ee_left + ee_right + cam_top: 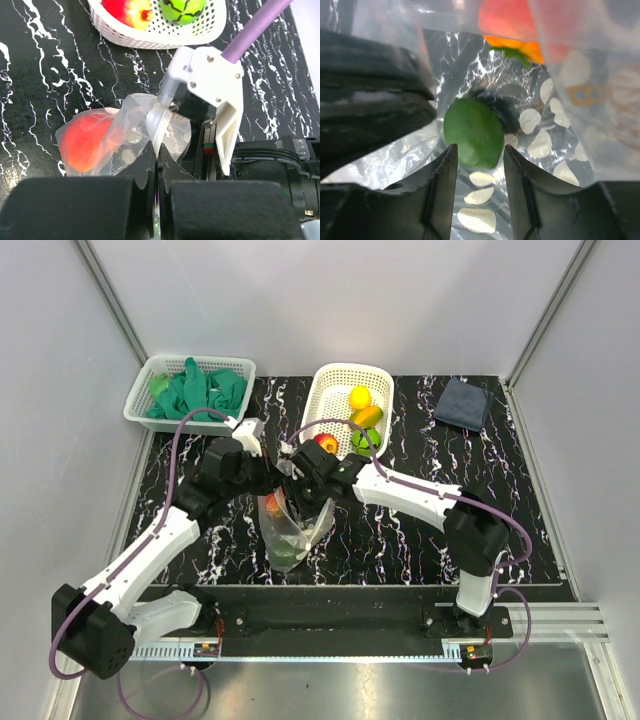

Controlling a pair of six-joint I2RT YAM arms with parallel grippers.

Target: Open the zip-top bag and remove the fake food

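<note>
The clear zip-top bag stands open at the table's middle front. My left gripper is shut on the bag's upper edge and holds it up. My right gripper is open and reaches down inside the bag; a green fake fruit lies just past its tips, between the jaws. A red and orange fake fruit sits deeper in the bag and shows red through the plastic in the left wrist view. From above, both grippers meet over the bag's mouth.
A white lattice basket behind the bag holds a yellow, an orange, a green and a red fake fruit. A second basket at back left holds green gloves. A dark cloth lies back right.
</note>
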